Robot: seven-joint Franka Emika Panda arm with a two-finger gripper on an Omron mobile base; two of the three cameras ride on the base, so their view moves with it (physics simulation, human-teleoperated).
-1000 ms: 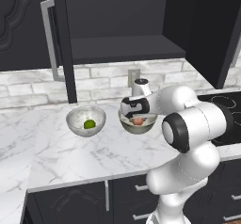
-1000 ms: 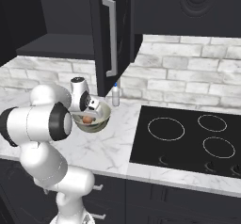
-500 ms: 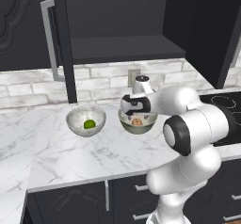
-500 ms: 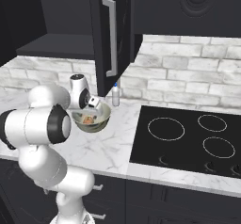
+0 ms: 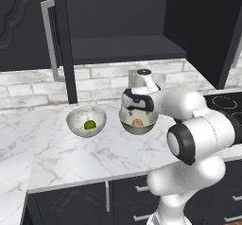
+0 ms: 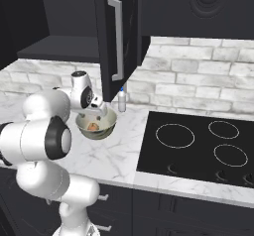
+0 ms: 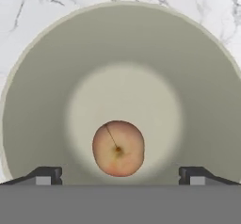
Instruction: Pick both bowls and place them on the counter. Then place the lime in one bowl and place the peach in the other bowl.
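While the gripper [image 7: 120,175] hangs just above the cream bowl [image 5: 138,120], its two dark fingertips [image 7: 47,175] stand wide apart and hold nothing. The peach [image 7: 118,148] lies free on the bottom of this bowl, between the tips but not touching them. The marbled bowl [image 5: 86,121] stands beside it on the counter [image 5: 71,153], near but apart, and the lime [image 5: 89,124] rests inside it. Both bowls are upright on the white marble slab, in front of the brick wall. A small bottle [image 6: 121,100] stands on the counter behind the cream bowl, next to the black stovetop [image 6: 198,146]. No writing, brand or label can be read on any thing.
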